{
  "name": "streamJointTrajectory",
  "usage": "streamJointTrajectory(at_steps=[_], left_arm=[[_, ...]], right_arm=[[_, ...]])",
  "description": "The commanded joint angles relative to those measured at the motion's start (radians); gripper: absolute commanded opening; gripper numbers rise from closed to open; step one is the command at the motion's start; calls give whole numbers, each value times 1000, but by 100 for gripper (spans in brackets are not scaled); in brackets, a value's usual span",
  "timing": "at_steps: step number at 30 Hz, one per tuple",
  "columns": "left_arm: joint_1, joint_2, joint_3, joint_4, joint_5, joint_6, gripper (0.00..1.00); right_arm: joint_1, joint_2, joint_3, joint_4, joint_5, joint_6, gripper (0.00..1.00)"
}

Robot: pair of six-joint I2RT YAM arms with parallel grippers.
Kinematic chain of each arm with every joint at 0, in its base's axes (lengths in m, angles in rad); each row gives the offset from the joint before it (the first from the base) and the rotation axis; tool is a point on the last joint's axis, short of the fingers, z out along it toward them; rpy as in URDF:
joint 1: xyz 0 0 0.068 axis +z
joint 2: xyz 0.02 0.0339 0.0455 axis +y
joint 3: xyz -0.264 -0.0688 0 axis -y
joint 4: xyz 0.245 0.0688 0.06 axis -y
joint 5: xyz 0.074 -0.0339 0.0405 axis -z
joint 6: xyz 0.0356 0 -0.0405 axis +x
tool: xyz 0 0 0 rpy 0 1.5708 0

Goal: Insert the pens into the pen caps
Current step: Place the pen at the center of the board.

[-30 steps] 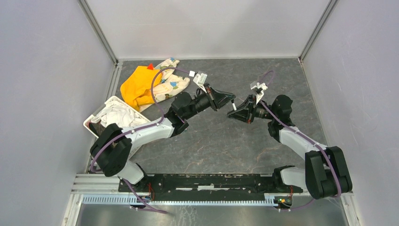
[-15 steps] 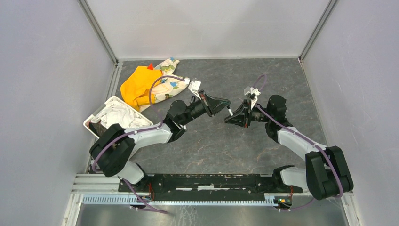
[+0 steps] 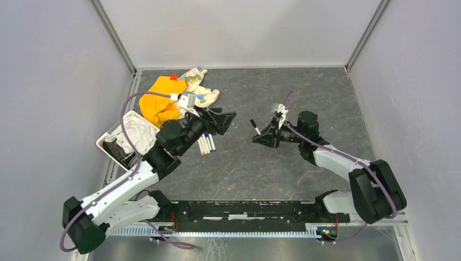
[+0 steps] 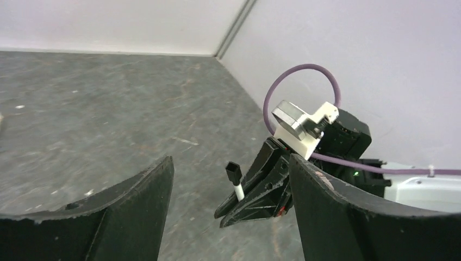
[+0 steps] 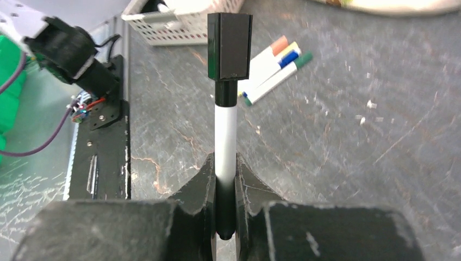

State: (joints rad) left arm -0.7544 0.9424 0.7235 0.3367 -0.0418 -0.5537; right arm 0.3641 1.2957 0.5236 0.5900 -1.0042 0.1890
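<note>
Pulled back from mid-bench, the left arm [image 3: 136, 175] now reaches in from the near left, its shoulder swung out to the left. A second ago the left jaws were almost tip to tip with the right jaws. The withdrawal has uncovered a bundle of loose pens [image 3: 205, 142] lying side by side on the bench [image 3: 261, 168].

The left jaws are released, spread wide with nothing between them. They hang just past the loose pens and near an orange cloth [image 3: 160, 98] and a patterned cloth [image 3: 200, 87].

The right arm [image 3: 337, 157] has shifted slightly left. The right jaws are clenched on the white barrel of a pen [image 5: 225, 136], which juts out beyond their tips and tilts upward. A black cap [image 5: 229, 46] sits on the pen's free end.

From the left wrist, the capped pen appears between the two spread fingers [image 4: 136, 212], well apart from both. From the right wrist, the loose pens show orange, blue and green ends.

A white basket [image 3: 113, 129] holding crumpled white fabric stands at the bench's left edge.
</note>
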Motion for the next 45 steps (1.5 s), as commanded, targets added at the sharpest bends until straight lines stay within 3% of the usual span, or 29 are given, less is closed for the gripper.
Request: streamJointTrajectory(at_steps=[1,5,9,15,22,26,31,36,39,42,45], left_arm=[[0,-71,21,-286,-103,177,82],[0,-145,-11,-327,-137,174,82],[0,-226,-56,-330,-181,156,82],[0,-334,-105,-371,-223,122,82],[0,-405,-142,-382,-234,92,82],[0,-392,-129,-384,-224,90,82],[0,-384,-118,-382,-209,78,82],[0,-387,-87,-384,-193,77,82],[0,-377,-46,-385,-161,97,82],[0,-343,4,-386,-138,118,99],[18,-274,62,-410,-125,133,100]], right_arm=[[86,82,83,-135,247,-25,2],[184,211,198,-241,419,40,6],[256,400,384,-390,467,96,8],[327,610,522,-385,492,269,10],[338,730,584,-380,529,385,15],[342,790,648,-384,486,387,25],[346,790,677,-392,439,351,46],[321,669,667,-463,427,186,54],[282,547,678,-607,405,-99,58],[204,398,683,-791,388,-431,63],[98,231,677,-909,457,-618,80]])
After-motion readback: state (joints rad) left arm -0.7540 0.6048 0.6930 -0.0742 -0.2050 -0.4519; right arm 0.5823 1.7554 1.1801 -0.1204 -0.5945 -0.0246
